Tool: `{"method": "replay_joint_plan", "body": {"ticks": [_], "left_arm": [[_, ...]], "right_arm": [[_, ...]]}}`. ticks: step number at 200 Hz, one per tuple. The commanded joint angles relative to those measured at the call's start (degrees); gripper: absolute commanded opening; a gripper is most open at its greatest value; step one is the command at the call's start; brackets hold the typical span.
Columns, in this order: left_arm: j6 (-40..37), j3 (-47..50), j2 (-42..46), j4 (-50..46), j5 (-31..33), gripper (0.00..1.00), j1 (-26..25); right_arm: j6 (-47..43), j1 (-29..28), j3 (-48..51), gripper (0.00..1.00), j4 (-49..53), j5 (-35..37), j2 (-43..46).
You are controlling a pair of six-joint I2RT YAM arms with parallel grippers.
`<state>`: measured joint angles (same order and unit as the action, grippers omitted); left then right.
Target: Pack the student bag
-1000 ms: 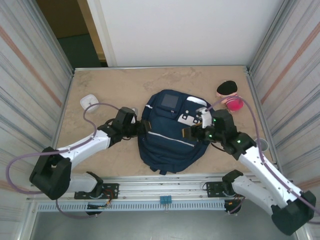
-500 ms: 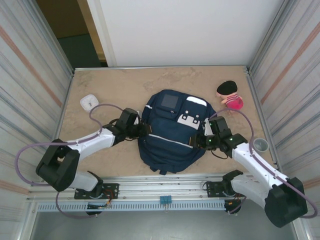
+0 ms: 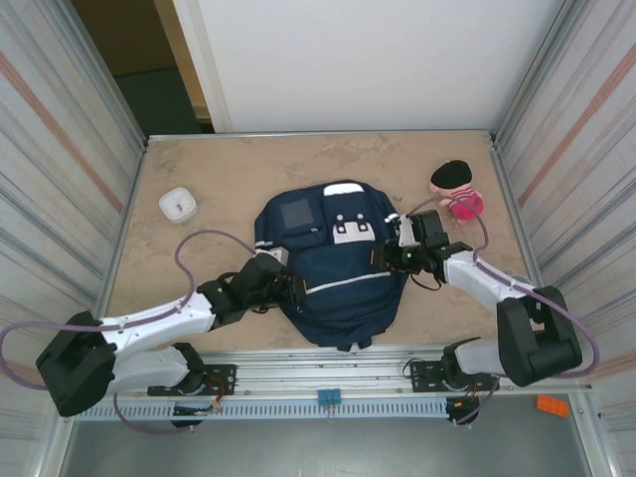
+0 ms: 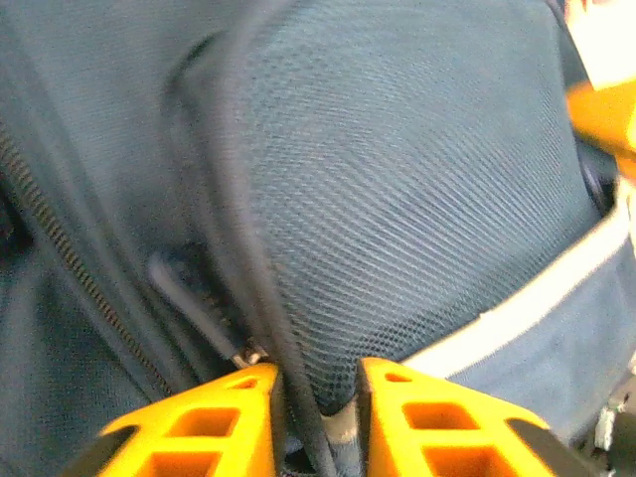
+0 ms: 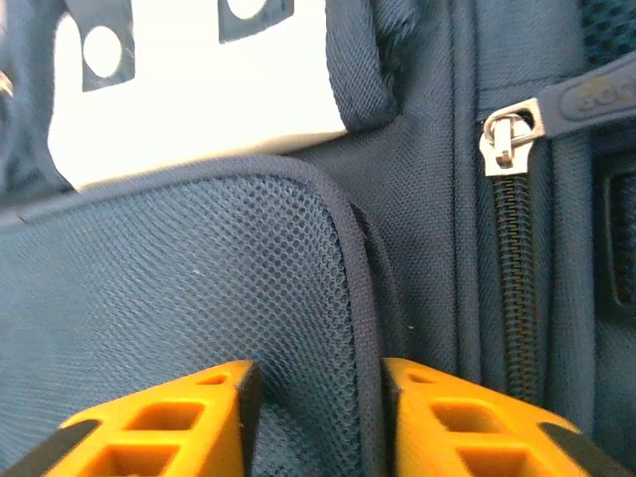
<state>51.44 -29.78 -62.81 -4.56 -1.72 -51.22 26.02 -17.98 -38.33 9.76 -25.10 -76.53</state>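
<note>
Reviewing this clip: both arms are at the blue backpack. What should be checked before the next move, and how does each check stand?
1. Left gripper hold: ok; dark pocket piping of the navy-blue fabric backpack sits pinched between its fingers.
2. Right gripper hold: cannot tell; the mesh pocket edge lies between its fingers, clamping unclear.
3. Backpack open for packing: not ok; the top view shows no opening, and the zipper beside the right gripper looks closed.
4. Pink soft toy with black top: ok; on the beige table, apart from the backpack.
5. Small white square object: ok; lies apart from the left arm.
</note>
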Motion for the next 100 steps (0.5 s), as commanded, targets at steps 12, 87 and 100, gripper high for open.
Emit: {"method": "replay_joint_plan", "body": {"ticks": [12, 87, 100], "left_arm": [[-12.93, -4.23, 8.8, -10.74, 5.89, 0.5, 0.88], [-78.81, -12.71, 19.62, -27.63, -6.45, 0.6, 4.4], [-87.24, -12.59, 18.7, -31.54, -9.26, 0.59, 4.88]], "right_arm": [[-7.97, -0.69, -3.28, 0.54, -4.95, -3.68, 4.51], [-42.86, -24.26, 11.44, 0.59, -5.32, 9.25, 30.14], [-48.39, -29.1, 13.09, 0.57, -5.96, 11.15, 31.54]]}}
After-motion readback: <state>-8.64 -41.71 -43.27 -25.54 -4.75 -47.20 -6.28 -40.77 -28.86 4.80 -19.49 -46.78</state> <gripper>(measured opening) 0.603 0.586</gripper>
